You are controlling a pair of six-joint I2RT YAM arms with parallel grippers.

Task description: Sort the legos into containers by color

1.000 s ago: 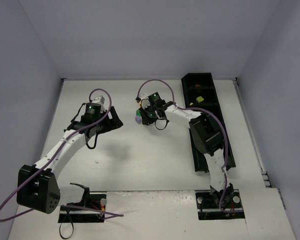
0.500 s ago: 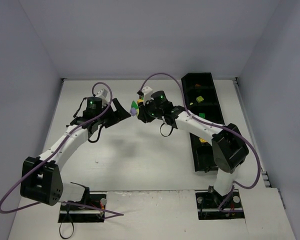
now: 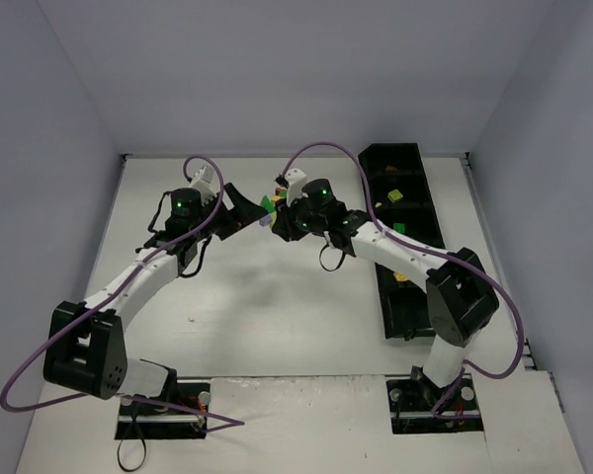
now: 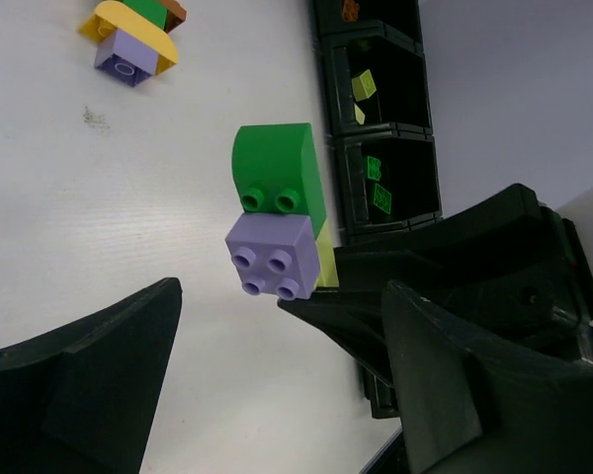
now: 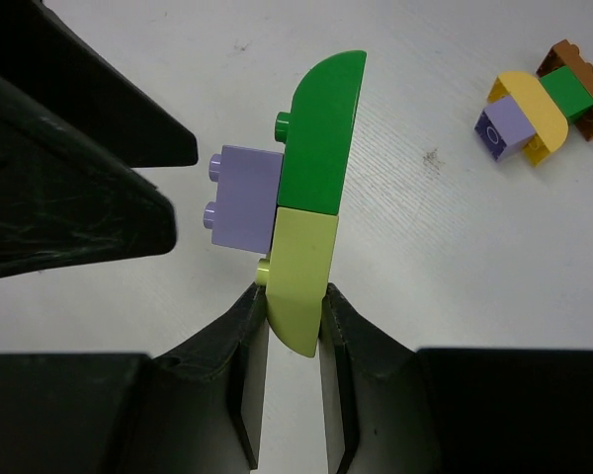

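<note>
My right gripper (image 5: pixel 292 306) is shut on the lime brick (image 5: pixel 301 276) of a small stack held above the table. A green brick (image 5: pixel 321 128) continues the lime one, and a lilac brick (image 5: pixel 245 197) is studded onto their side. My left gripper (image 4: pixel 277 326) is open and empty; its fingers (image 5: pixel 79 197) sit just short of the lilac brick (image 4: pixel 274 255), facing it. In the top view the stack (image 3: pixel 267 207) hangs between both grippers at mid-table. The black five-compartment tray (image 3: pixel 390 150) runs along the right side.
A second cluster of lilac, yellow, green and brown bricks (image 5: pixel 544 104) lies on the table beyond the stack; it also shows in the left wrist view (image 4: pixel 128 35). The tray (image 4: pixel 385 133) holds orange, lime and green bricks in separate compartments.
My right gripper has carried the stack up and away from me. My left gripper has swung right and forward to meet it, its open fingers now close to the lilac brick.
</note>
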